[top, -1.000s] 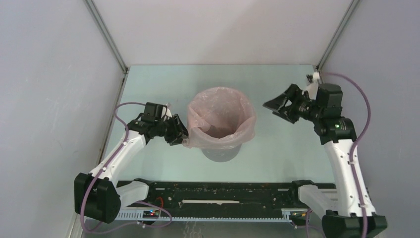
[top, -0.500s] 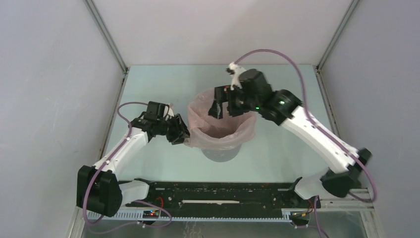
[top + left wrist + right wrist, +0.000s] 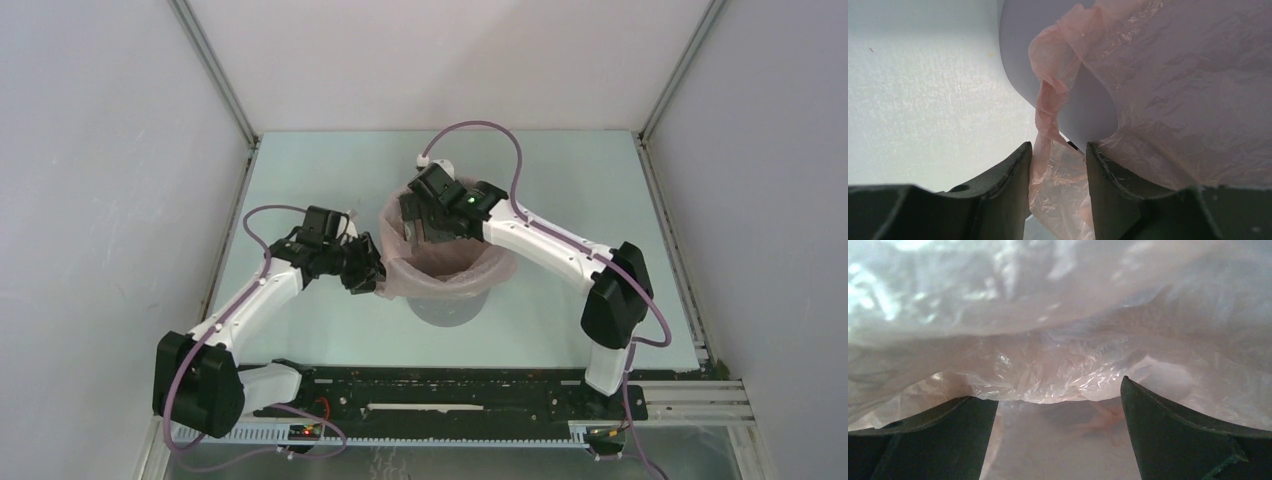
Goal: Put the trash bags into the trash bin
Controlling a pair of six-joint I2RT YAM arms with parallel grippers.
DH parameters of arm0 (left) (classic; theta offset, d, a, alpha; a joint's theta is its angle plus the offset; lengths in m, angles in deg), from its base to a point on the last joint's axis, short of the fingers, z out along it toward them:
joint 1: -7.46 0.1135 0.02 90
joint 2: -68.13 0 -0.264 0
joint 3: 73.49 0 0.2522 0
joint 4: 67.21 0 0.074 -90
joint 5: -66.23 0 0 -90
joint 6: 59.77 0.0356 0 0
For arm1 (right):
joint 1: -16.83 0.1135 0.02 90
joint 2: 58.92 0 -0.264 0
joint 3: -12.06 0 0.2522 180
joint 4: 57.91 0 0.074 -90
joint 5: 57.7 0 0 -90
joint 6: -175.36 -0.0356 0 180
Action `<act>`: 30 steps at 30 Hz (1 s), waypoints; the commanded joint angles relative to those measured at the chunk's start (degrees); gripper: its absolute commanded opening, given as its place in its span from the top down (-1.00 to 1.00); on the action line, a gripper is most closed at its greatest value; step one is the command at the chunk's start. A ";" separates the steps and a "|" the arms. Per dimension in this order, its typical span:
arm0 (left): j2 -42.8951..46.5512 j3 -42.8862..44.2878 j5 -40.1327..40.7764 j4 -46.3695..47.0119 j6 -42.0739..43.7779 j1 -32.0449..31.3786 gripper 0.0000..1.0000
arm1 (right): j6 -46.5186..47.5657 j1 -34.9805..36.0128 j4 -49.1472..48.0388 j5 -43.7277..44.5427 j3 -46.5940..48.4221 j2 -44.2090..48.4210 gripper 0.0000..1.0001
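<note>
The pale-pink trash bag (image 3: 497, 262) lines the grey trash bin (image 3: 446, 308) at the table's middle, with its rim folded out over the bin's edge. My left gripper (image 3: 372, 277) is part open around a bunched fold of the bag's left rim. In the left wrist view the film (image 3: 1059, 182) sits loose between the fingers (image 3: 1007, 186), beside the bin's wall (image 3: 1020, 55). My right gripper (image 3: 424, 224) is open and reaches down into the bag's mouth at its back left. In the right wrist view, wrinkled film (image 3: 1048, 365) hangs just ahead of the spread fingers (image 3: 1175, 432).
The green-grey table (image 3: 580, 200) is walled by grey panels on the left, back and right. The black base rail (image 3: 450, 395) runs along the near edge. The right arm's purple cable (image 3: 480, 135) loops above the bin.
My right arm has swung from the table's right side across to the bin, and its gripper has dipped into the bag's mouth. The left gripper has held its place on the rim.
</note>
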 commanded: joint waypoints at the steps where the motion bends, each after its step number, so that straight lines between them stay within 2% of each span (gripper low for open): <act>1: 0.75 -1.42 1.51 1.96 -0.98 -0.91 0.02 | -8.33 0.20 -19.66 -0.63 -5.08 5.12 -0.99; 3: 1.01 -1.48 1.30 2.06 -1.09 -0.87 0.02 | -5.63 0.16 -23.61 -2.23 -7.20 6.27 -0.99; 8: 1.56 -1.93 1.02 1.78 -0.80 -0.96 0.00 | -0.01 -1.09 -11.33 3.07 -5.61 6.16 -0.99; 14: 0.73 -2.54 1.04 2.23 -0.69 -0.96 -0.01 | 6.27 -3.33 -11.47 8.53 -14.26 12.17 -0.99; 17: 0.58 -2.47 0.91 2.06 -0.60 -0.98 -0.01 | 5.69 -7.34 -11.81 8.32 -13.78 10.86 -0.99; 20: 1.63 -2.80 1.30 1.83 -0.77 -1.04 -0.01 | 5.44 -8.21 -12.63 7.70 -9.87 8.23 -0.99; 25: 2.82 -2.83 1.14 1.83 -1.68 -1.05 -0.01 | 4.02 -4.42 -11.49 4.58 -4.23 5.23 -0.99; 30: 3.04 -1.94 1.09 2.52 -2.20 -1.14 0.07 | 2.31 -0.58 -10.99 3.53 -8.29 7.49 -0.99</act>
